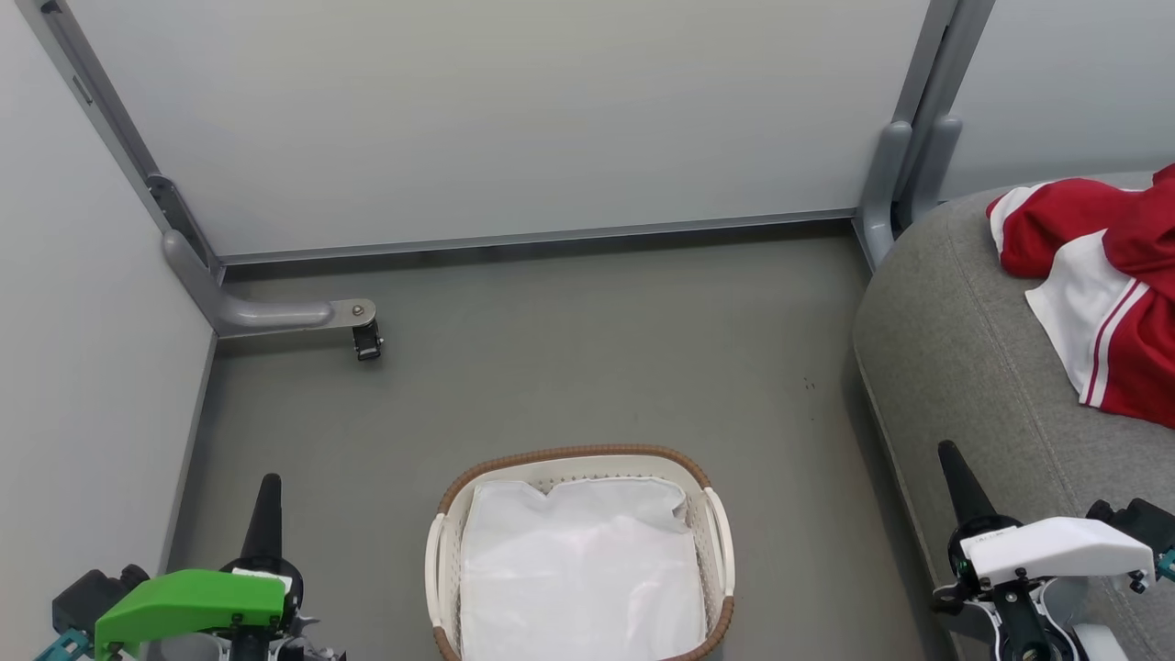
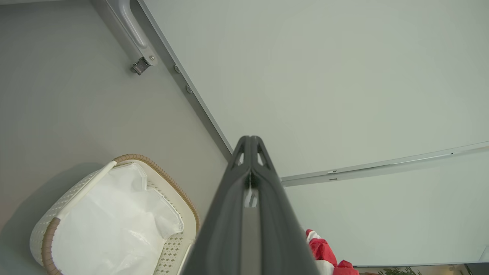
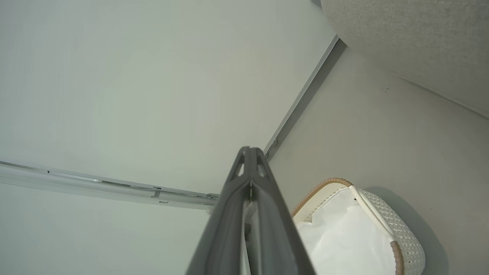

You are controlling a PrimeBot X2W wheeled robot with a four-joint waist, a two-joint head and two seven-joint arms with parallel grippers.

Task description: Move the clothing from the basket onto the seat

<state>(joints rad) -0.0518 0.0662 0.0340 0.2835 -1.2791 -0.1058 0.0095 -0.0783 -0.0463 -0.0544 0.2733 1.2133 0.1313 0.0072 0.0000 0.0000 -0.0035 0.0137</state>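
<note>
The red and white clothing [image 1: 1102, 294] lies crumpled on the grey seat [image 1: 964, 367] at the right of the head view; a scrap of the clothing [image 2: 324, 254] peeks past my left fingers. The white basket [image 1: 716, 532] with its brown rim stands on the floor at bottom centre, holding a white liner cloth [image 1: 578, 569]. The basket [image 2: 168, 248] and the basket [image 3: 405, 233] also appear in the wrist views. My left gripper [image 1: 269, 487] is shut and empty, left of the basket. My right gripper [image 1: 947, 456] is shut and empty, beside the seat's front edge.
Pale partition walls [image 1: 514, 119] enclose the grey floor [image 1: 597, 358] at the back and left. A grey bracket foot with a caster [image 1: 365, 341] juts from the left wall. A grey post [image 1: 886, 184] stands at the back corner by the seat.
</note>
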